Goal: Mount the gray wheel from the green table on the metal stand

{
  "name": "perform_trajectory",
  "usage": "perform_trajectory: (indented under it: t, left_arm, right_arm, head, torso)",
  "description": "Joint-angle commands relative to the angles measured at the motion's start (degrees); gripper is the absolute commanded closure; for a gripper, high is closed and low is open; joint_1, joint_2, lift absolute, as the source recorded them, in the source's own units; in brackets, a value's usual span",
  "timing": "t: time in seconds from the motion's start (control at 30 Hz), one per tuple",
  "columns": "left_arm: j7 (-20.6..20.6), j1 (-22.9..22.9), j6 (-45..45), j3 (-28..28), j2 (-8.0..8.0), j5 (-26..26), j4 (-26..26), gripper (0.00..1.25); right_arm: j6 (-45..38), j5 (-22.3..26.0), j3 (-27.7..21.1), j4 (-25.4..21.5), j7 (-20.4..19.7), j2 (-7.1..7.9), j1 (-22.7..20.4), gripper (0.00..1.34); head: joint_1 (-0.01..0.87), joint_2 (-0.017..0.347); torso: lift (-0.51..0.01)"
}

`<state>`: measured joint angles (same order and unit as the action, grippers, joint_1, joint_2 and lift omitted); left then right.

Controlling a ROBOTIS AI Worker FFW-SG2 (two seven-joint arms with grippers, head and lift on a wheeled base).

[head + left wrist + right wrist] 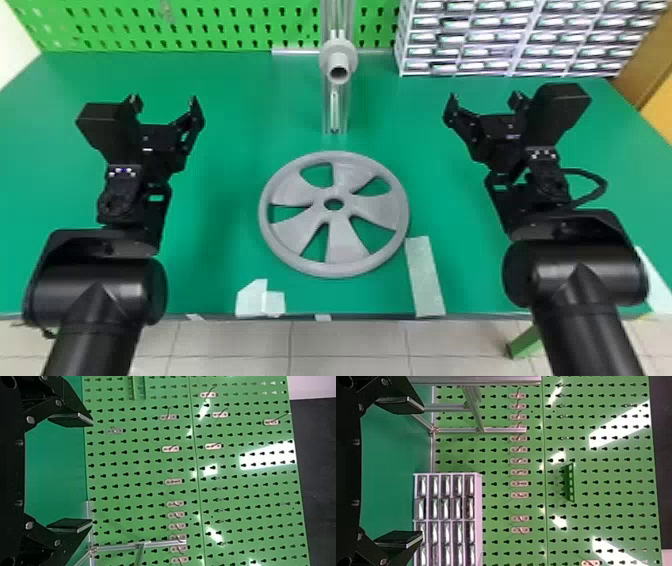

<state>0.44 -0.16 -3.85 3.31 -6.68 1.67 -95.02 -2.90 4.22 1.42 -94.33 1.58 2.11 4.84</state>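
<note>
The gray wheel (342, 245) lies flat on the green table (220, 200), its round center hole facing up. Behind it stands the metal stand (327, 112), with a gray hub partway up it; metal profiles of the stand (138, 546) also show in the left wrist view and, as a stand frame (502, 430), in the right one. My left gripper (165, 102) is over the table left of the wheel, open and holding nothing; in its wrist view the left gripper (92, 473) has its fingers wide apart. My right gripper (485, 102), likewise the right gripper (422, 471), is open and bare, right of the wheel.
A drawer cabinet (510, 40) stands at the back right, before a green pegboard (200, 25) along the rear. White tape pieces (425, 275) stick to the table near its front edge, right of and in front of the wheel.
</note>
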Motion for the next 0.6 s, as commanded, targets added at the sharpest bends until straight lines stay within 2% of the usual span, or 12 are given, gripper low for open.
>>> perform_trajectory:
  t: [0.0,0.57]
  left_arm:
    - [0.0,-0.1,0.2,-0.1,0.00,-0.1,-0.2,0.37]
    - [0.0,-0.1,0.3,-0.1,0.00,-0.3,-0.3,0.37]
  right_arm:
    - [0.0,0.0,0.1,0.0,0.0,0.00,0.0,0.18]
    - [-0.5,0.2,0.3,0.0,0.0,0.09,0.1,0.18]
  head:
    - [0.867,0.052]
    - [0.867,0.052]
  torso:
    - [-0.100]
    - [-0.100]
